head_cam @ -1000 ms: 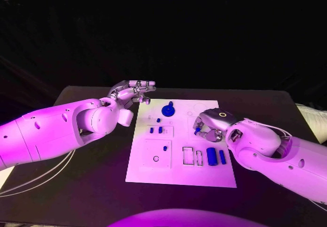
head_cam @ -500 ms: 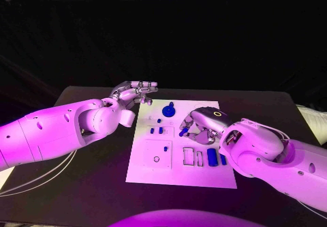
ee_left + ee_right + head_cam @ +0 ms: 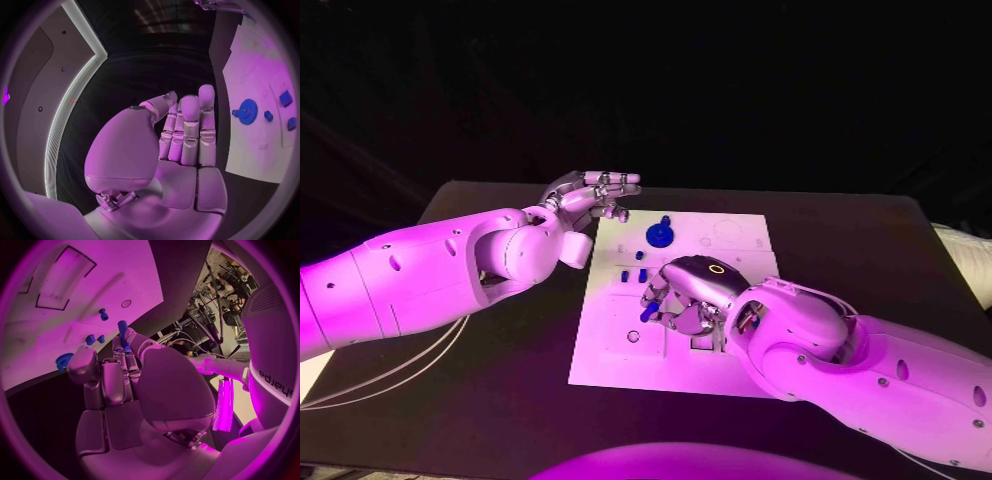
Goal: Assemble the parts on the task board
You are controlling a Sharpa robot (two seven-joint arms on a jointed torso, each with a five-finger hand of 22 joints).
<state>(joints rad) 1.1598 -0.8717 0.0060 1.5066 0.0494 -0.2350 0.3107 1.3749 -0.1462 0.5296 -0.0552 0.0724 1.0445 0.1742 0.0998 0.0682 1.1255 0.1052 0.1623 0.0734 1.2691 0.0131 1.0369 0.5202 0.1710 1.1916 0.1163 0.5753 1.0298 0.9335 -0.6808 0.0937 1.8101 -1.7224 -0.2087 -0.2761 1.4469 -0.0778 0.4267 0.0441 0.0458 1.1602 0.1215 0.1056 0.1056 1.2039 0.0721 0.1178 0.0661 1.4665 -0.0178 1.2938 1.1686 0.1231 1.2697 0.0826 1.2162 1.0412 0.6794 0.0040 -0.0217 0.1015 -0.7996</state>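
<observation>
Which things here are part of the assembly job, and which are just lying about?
Job:
- task board
- blue peg held in the right hand
- blue gear on the board
- small blue parts on the board
- left hand, holding nothing, at the board's far corner

Lying about:
- black table
- cables by the left arm

A black table (image 3: 473,350) with what look like pale cables (image 3: 387,375) at its edge.

Table (image 3: 502,330): black, matte top.
Backdrop (image 3: 733,90): dark, nothing but black behind the table.
Light strip (image 3: 75,107): pale, curving along a wall panel.
</observation>
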